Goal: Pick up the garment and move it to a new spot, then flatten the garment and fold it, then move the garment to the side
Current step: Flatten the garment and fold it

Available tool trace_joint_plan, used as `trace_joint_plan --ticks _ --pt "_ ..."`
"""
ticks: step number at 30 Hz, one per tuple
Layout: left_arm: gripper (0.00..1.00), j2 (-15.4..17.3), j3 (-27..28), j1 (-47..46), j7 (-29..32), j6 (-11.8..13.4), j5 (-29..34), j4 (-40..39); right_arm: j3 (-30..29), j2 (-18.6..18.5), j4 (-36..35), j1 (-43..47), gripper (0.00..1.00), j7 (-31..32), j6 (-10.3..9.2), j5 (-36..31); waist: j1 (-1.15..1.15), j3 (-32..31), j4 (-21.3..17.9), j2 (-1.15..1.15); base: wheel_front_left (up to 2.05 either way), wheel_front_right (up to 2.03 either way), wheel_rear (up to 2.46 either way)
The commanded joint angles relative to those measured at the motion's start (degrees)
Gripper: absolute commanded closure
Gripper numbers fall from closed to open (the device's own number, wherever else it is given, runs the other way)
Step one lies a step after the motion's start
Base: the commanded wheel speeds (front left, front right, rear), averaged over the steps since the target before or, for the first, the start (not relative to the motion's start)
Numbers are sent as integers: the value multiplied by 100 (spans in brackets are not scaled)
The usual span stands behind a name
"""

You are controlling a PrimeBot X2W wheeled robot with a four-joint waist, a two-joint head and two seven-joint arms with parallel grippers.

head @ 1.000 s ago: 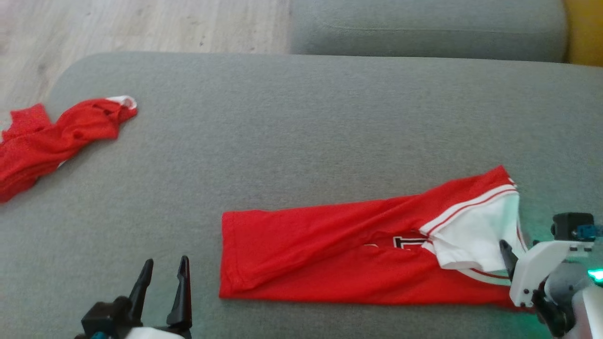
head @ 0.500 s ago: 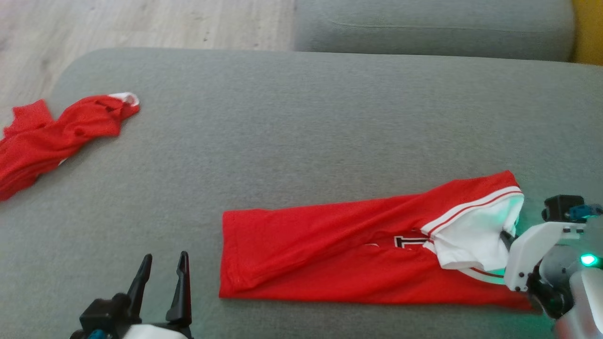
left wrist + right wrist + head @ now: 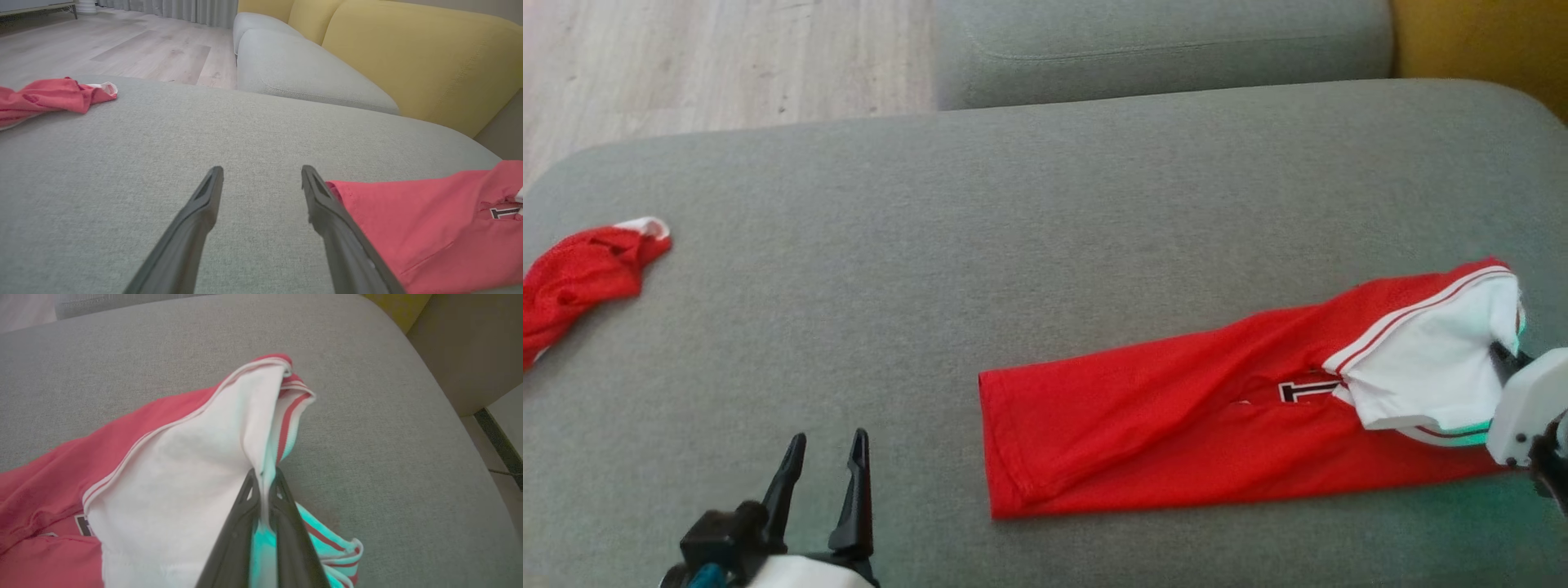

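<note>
The garment (image 3: 1176, 416) is a red jersey with white sleeves, folded into a long strip on the grey cushion (image 3: 1013, 229). My right gripper (image 3: 1500, 357) is shut on the white sleeve fabric at the strip's right end. The right wrist view shows that fabric (image 3: 163, 465) pinched between the closed fingers of my right gripper (image 3: 264, 473) and raised into a peak. My left gripper (image 3: 827, 445) stands open over bare cushion, left of the garment's hem. In the left wrist view the left gripper (image 3: 261, 173) holds nothing, and the garment (image 3: 429, 228) lies just beyond its right finger.
A second crumpled red garment (image 3: 580, 278) lies at the cushion's far left edge (image 3: 49, 96). Another grey cushion (image 3: 1160, 41) and a yellow sofa back (image 3: 408, 53) stand behind. Wooden floor (image 3: 686, 65) lies beyond the left rear, and the cushion's right edge is close to my right gripper.
My right gripper has shut on the white sleeve and drawn the garment to the right. The head view has turned as well. The left gripper stays open.
</note>
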Motion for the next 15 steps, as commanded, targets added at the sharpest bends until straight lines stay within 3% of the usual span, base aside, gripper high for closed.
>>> trace_joint_plan --ticks 1,7,15 --pt "0 66 215 -292 -60 -17 57 -97 46 -76 -310 -85 100 25 37 -1 0 -9 -56 0 0 0 0" --pt "0 15 177 -326 -67 -53 46 -5 385 199 -986 38 100 120 37 137 0 -100 -111 0 0 0 0" --pt "0 1 141 -328 -62 -97 15 81 1463 684 -1731 125 100 112 37 471 0 -299 18 0 0 0 0"
